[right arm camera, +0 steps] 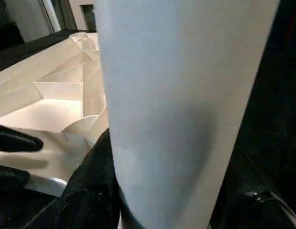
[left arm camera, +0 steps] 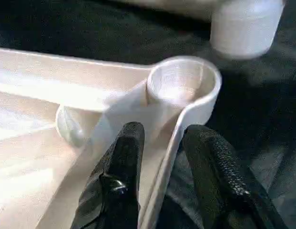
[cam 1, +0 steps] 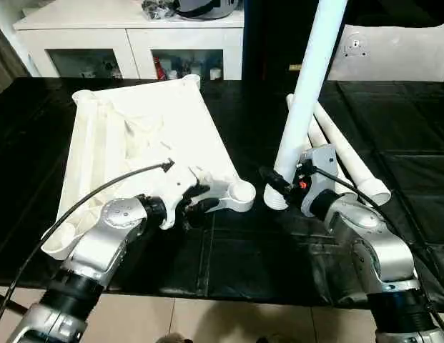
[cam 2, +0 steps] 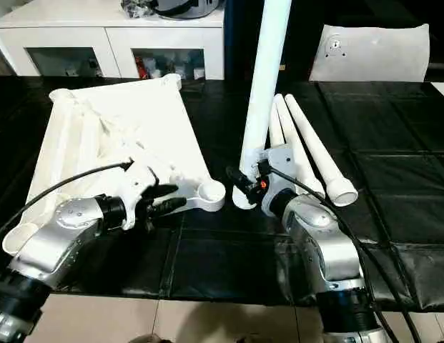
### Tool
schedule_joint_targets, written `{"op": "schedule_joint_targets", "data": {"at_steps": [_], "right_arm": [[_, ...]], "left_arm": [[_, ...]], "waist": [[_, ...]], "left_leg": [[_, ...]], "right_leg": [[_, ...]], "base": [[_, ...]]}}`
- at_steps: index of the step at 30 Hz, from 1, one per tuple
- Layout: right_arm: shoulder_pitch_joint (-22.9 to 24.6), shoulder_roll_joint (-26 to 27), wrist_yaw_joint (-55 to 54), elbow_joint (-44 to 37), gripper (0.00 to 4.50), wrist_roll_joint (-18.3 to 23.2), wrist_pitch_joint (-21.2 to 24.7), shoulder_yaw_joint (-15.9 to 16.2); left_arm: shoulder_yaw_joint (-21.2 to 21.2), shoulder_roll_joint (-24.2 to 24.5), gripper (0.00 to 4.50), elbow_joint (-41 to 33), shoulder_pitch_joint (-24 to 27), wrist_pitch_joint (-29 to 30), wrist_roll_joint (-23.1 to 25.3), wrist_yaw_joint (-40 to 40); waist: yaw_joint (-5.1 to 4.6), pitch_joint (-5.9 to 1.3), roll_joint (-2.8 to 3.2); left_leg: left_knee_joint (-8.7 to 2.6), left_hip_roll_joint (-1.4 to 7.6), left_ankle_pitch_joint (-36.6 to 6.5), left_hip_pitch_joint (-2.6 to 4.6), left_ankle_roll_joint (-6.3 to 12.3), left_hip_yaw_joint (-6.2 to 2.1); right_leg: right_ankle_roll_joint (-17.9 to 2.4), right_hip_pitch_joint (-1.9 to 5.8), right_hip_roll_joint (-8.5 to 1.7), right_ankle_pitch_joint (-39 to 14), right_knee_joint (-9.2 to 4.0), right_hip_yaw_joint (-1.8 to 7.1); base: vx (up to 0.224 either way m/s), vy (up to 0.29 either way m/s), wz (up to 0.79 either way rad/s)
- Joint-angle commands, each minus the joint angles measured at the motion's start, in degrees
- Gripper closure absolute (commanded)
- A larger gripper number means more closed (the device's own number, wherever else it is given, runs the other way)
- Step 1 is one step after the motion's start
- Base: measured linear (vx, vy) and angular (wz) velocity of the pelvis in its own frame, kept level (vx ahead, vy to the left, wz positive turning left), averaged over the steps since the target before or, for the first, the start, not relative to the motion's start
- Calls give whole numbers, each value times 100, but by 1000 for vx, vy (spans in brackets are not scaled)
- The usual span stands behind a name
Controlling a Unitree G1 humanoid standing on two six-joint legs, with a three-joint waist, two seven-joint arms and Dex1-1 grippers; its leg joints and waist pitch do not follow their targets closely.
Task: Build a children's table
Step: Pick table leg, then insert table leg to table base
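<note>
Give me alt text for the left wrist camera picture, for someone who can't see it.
Two black fingers of the left gripper straddle the thin rim of the upturned white table top, one finger inside it and one outside, just short of a round, empty corner socket. Beyond the socket, the wide end of a white leg stands over the black surface.

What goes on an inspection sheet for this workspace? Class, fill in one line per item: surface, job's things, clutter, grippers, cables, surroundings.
Surface: black padded surface.
Job's things: white table top lying underside up, corner socket empty; one leg held upright near that socket; three spare legs lying behind it.
Clutter: nothing seen.
Grippers: left gripper straddling the table top's rim beside the socket; right gripper closed on the upright leg.
Cables: black cable along the left arm, another on the right.
Surroundings: white cabinet with glass doors; white chair back.
</note>
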Motion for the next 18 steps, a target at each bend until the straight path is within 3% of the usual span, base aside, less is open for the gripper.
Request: {"op": "schedule_joint_targets", "data": {"at_steps": [1,7,13,14,18], "right_arm": [[-13,22,9,-171,259,-5,-29,12],[-5,-25,105,-162,259,-15,-30,65],[-48,-62,169,-120,259,-33,-40,91],[-55,-67,179,-114,259,-38,-42,95],[-71,-84,216,-111,259,-37,-40,105]], "left_arm": [[-73,73,304,386,-167,-243,238,23],[-46,-33,304,932,-339,-409,238,-427],[-210,-6,304,1367,-511,-602,406,-763],[-203,-10,333,1444,-543,-643,428,-777],[-143,-21,343,1617,-641,-758,460,-903]], "waist": [[-4,-388,5],[-11,-389,-27],[-12,-389,-21],[-13,-390,-18],[-13,-391,-22]], "left_leg": [[-386,217,-859,13,133,-53],[-389,236,-821,4,134,-53],[-382,236,-784,8,180,-49],[-382,238,-767,7,186,-51],[-382,237,-786,9,180,-47]], "right_leg": [[-719,339,-485,-1502,-496,310],[-790,349,-517,-1512,-480,316],[-824,347,-531,-1542,-489,324],[-829,344,-526,-1499,-483,323],[-834,351,-532,-1535,-482,321]], "base": [[0,0,0],[0,0,0],[0,0,0],[0,0,0],[0,0,0]]}}
